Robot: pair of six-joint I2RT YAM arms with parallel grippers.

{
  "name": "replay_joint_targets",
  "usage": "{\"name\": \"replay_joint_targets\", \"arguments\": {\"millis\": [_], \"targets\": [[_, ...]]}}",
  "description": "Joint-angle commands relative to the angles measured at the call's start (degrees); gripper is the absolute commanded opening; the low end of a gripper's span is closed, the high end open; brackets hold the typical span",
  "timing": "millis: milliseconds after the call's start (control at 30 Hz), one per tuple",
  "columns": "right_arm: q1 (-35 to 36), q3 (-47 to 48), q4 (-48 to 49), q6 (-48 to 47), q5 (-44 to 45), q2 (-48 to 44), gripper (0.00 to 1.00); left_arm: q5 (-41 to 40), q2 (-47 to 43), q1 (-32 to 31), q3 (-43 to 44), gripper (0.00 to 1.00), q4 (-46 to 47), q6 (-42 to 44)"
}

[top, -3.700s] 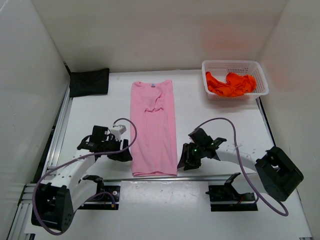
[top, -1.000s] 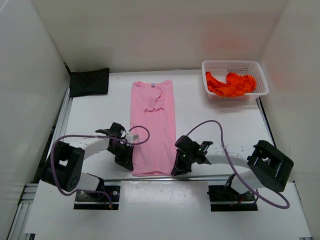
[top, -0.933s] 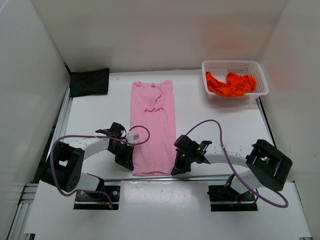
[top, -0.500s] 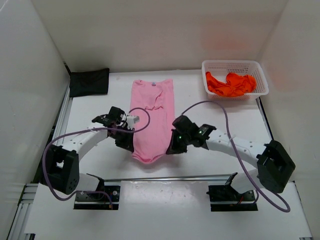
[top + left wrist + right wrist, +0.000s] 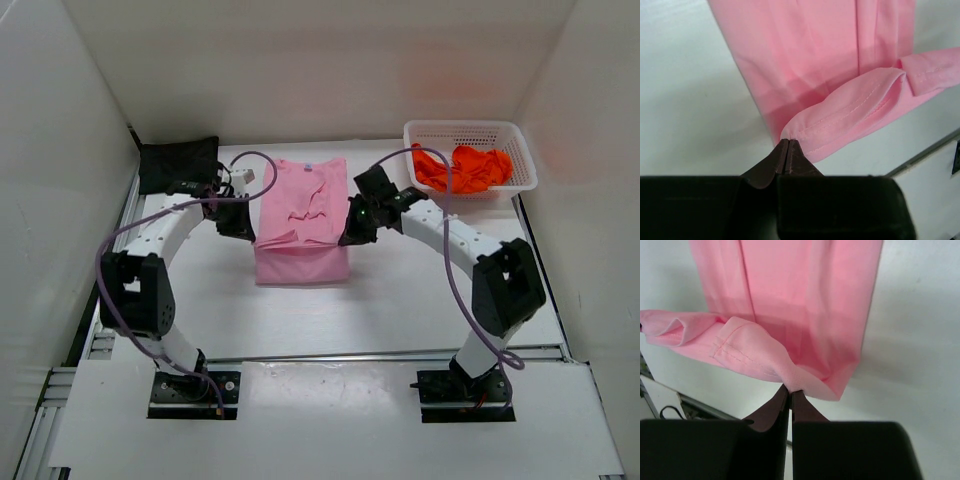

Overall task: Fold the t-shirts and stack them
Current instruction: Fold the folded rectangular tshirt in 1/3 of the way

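Left tool point(image 5: 246, 230), right tool point(image 5: 350, 234) clenched on hem of light pink cloth t-shirt point(image 5: 302, 262); collar point(image 5: 308, 164) straight up-frame along long axis.

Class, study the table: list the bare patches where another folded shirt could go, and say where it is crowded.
Widest bare table: the near strip between the pink shirt's fold and the front rail. Smaller: right side, below the basket, partly under the right arm. Crowded: the far row, black shirt, left gripper and right gripper pinching the pink shirt, basket.
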Motion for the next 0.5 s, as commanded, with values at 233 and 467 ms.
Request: {"name": "replay_joint_targets", "arguments": {"millis": [233,467], "targets": [[-6.19,12.47,-3.34,-4.56,-4.66,12.35,0.0,-1.64,11.76,0.34,12.73,0.1,0.86,0.49],[-8.13,17.74,-3.34,-4.56,-6.51,18.77,0.0,-2.16,18.71,0.34,20.73,0.1,0.86,0.49]]}}
